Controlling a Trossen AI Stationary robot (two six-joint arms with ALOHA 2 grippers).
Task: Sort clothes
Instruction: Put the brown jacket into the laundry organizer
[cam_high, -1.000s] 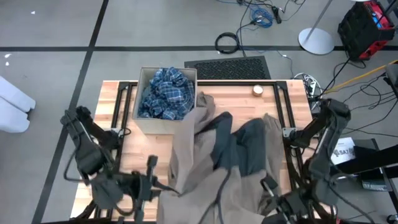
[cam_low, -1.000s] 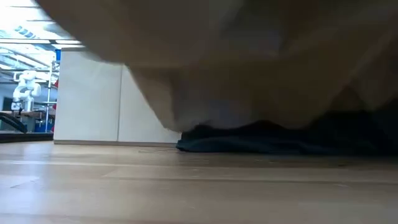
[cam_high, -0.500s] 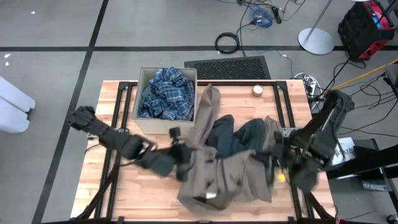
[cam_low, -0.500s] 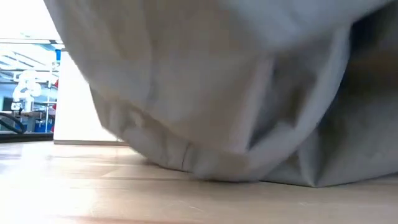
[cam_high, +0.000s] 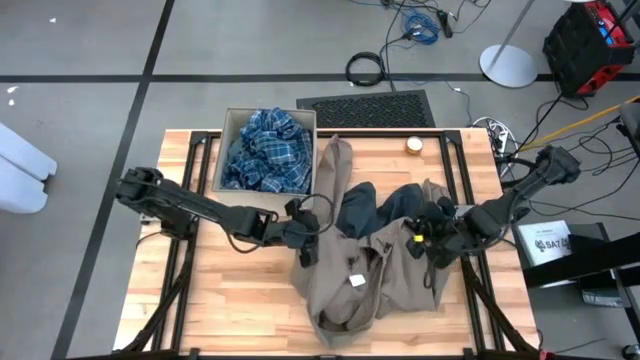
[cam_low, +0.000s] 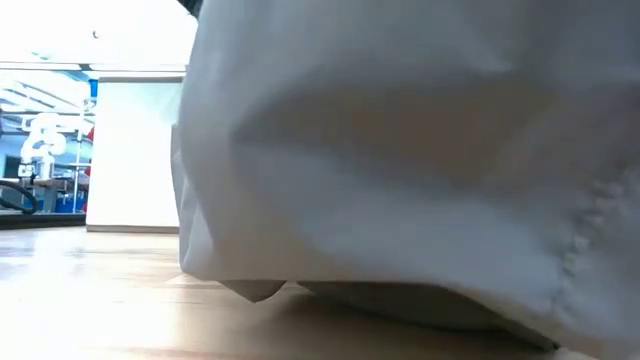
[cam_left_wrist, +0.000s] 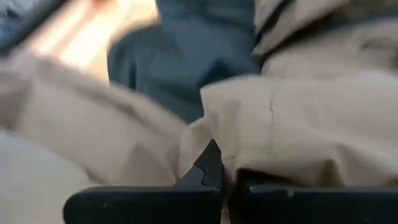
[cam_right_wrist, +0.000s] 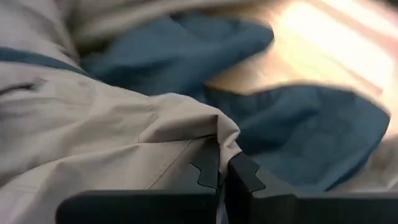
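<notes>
my left gripper (cam_high: 305, 243) was clenched on a fold of the taupe-brown garment (cam_high: 350, 280), down near the middle of the desk (cam_high: 200, 300), pinching the cloth at its left edge. my right gripper (cam_high: 428, 240) was clenched on the same garment's opposite edge, toward the right side of the desk. in both wrist views the taupe cloth bunched right between my dark fingers (cam_left_wrist: 208, 168), with no gap showing between them.

the garment lay spread between my two grippers, one long part reaching up toward the far edge beside the cardboard box (cam_high: 262, 195). a small white tag (cam_high: 354, 281) showed on its surface. under it, partly covered, lay a dark blue-teal piece (cam_high: 380, 210), bunched between my grippers and nearer the far edge.

the box stood at the far left corner with the blue-white plaid shirt (cam_high: 266, 150) piled inside. a small round object (cam_high: 414, 144) sat near the far edge, right of the box.

in the low view the taupe fabric hung close before the camera and blocked nearly everything behind it.
</notes>
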